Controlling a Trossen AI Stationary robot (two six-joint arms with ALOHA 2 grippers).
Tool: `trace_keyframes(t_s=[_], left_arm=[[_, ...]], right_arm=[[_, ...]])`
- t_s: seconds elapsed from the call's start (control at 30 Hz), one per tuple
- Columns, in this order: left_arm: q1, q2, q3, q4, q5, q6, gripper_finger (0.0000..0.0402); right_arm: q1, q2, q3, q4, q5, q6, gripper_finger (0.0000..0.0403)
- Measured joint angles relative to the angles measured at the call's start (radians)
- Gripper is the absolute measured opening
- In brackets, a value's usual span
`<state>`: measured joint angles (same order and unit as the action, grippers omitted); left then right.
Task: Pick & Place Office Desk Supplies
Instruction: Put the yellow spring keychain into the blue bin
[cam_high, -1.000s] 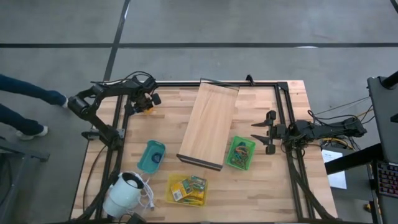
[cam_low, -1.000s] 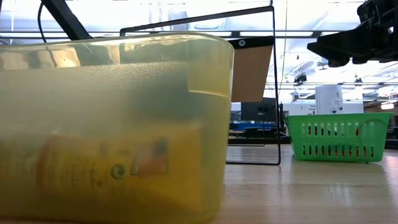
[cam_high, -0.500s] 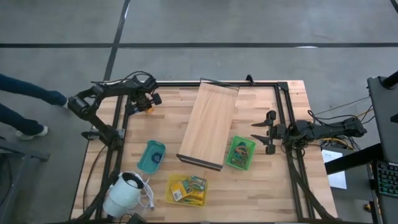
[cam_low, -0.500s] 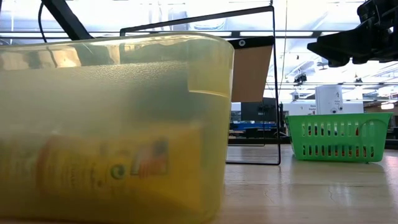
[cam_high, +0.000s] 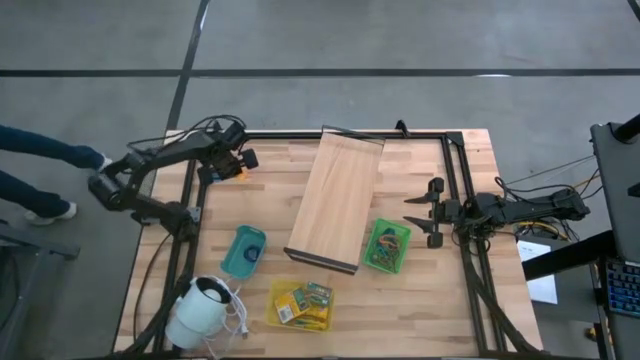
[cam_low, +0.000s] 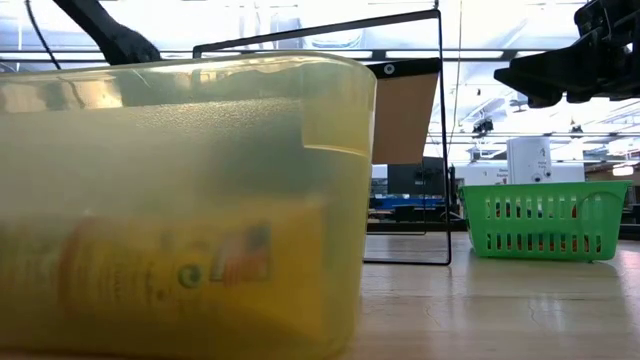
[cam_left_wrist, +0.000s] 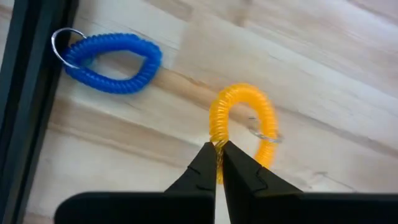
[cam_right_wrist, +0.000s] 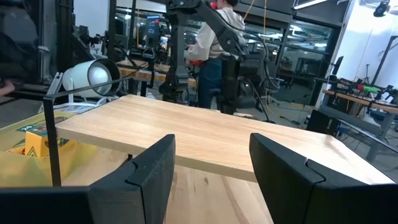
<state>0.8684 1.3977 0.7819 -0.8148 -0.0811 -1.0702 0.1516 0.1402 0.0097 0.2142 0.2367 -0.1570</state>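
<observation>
Showing the left gripper (cam_left_wrist: 218, 163) at the far left corner of the surface (cam_high: 420, 300), closed on an orange coiled ring (cam_left_wrist: 242, 127) lying on the wood. A blue coiled ring (cam_left_wrist: 112, 59) lies just beside it, near the black frame rail (cam_left_wrist: 28, 93). The right gripper (cam_high: 432, 212) waits open at the right side, beside the green basket (cam_high: 387, 246). A teal bin (cam_high: 243, 250) and yellow bin (cam_high: 300, 305) sit nearer, flanking the pale wooden board (cam_high: 335, 200).
</observation>
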Motion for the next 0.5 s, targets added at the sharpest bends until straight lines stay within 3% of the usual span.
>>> trace_keyframes(t_s=[0.23,0.5], left_arm=[[-0.147,-0.186,0.001,-0.042,-0.012,0.021,0.0012],[-0.485,-0.336,0.001,-0.068,-0.108,0.018,0.0014]], right_arm=[[0.0,0.0,0.0,0.0,0.0,0.0,0.0206],[0.0,0.0,0.0,0.0,0.0,0.0,0.0206]])
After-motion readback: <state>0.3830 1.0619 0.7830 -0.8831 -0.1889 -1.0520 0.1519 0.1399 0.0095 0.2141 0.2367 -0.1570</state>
